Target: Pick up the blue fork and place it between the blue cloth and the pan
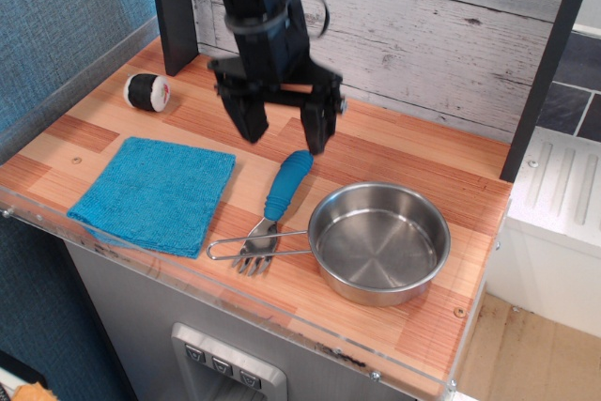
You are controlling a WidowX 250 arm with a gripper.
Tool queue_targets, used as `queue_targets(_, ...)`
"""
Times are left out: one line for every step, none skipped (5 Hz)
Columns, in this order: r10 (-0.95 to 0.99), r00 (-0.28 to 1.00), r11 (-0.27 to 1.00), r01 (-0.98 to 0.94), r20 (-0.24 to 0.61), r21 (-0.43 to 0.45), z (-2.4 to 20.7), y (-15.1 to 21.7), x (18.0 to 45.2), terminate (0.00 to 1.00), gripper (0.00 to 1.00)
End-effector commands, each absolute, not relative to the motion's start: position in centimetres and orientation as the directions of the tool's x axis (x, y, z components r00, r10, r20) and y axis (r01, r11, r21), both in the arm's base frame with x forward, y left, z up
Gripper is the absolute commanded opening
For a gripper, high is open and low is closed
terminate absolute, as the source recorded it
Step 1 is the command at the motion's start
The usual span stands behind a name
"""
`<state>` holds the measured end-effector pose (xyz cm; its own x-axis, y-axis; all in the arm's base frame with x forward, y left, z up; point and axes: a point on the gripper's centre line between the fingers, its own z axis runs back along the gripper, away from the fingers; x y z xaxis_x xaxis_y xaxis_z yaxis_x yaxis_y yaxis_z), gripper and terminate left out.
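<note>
The blue fork (282, 192) lies on the wooden counter between the blue cloth (153, 193) at the left and the steel pan (377, 240) at the right. Its grey tines point to the front and lie under the pan's thin wire handle (254, 249). My gripper (284, 133) is open and empty. It hangs above the fork's handle end, clear of it, with the fingers spread wide.
A black and white roll-shaped object (147, 91) sits at the back left. A dark post (174, 7) stands behind it against the plank wall. The counter's front has a clear plastic edge (282, 312).
</note>
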<state>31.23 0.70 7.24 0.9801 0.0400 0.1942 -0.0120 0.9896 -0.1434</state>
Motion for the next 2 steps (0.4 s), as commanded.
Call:
queue_targets(0.084, 0.942, 0.985, -0.029, 0.324, -0.169, 13.57, 2.06, 32.10, 0.00, 1.00)
queue_targets(0.084, 0.942, 0.985, -0.029, 0.324, -0.169, 13.57, 2.06, 32.10, 1.00, 1.00)
